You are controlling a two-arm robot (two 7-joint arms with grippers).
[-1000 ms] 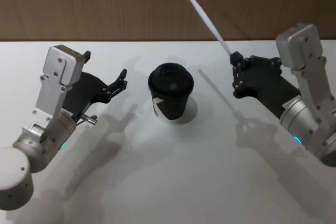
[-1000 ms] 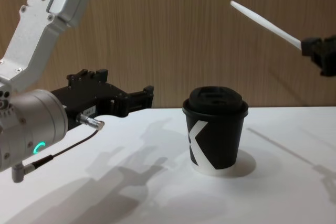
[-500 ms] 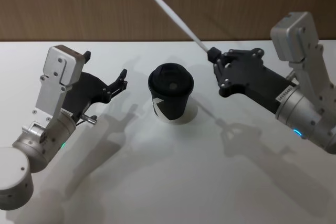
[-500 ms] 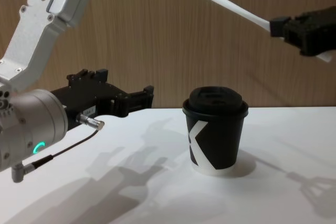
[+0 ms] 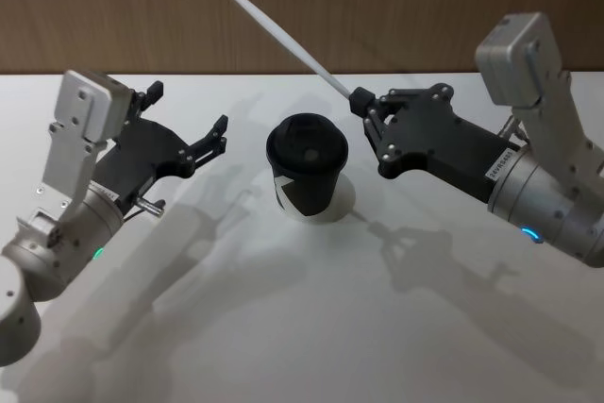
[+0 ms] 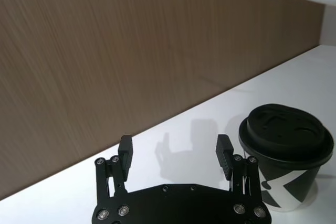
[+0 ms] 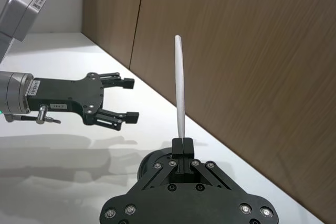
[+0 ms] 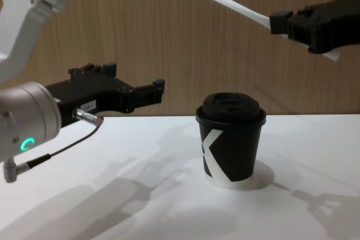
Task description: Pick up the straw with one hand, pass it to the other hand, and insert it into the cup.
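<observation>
The right gripper [image 5: 361, 99] had its jaws closed on the straw [image 5: 283, 40], pinching it close to one end, so that only a short stub poked out behind the jaws in the chest view. The long free part slanted up and toward the robot's left, in the air above and behind the cup [image 5: 307, 165] and touching nothing. Holding it by the tail like that left most of the length bare for a second grip, which suited a handover.

The left gripper [image 5: 189, 112] hung above the table [image 5: 302, 327] on the other side of the cup, with its jaws spread wide and empty and pointed across at the straw. In the right wrist view the left gripper [image 7: 123, 98] sat well apart from the straw [image 7: 180, 87], so the gap looked not yet closed. It probably also hung lower than the straw's free end, though the heights were hard to compare from these angles.

The cup stood upright between the two arms with its domed lid on. By my reading the pickup was done, the pass was in hand, and the insertion was yet to come. The receiving jaws would want a hold far enough up the shaft to leave one end free for the lid's opening.
</observation>
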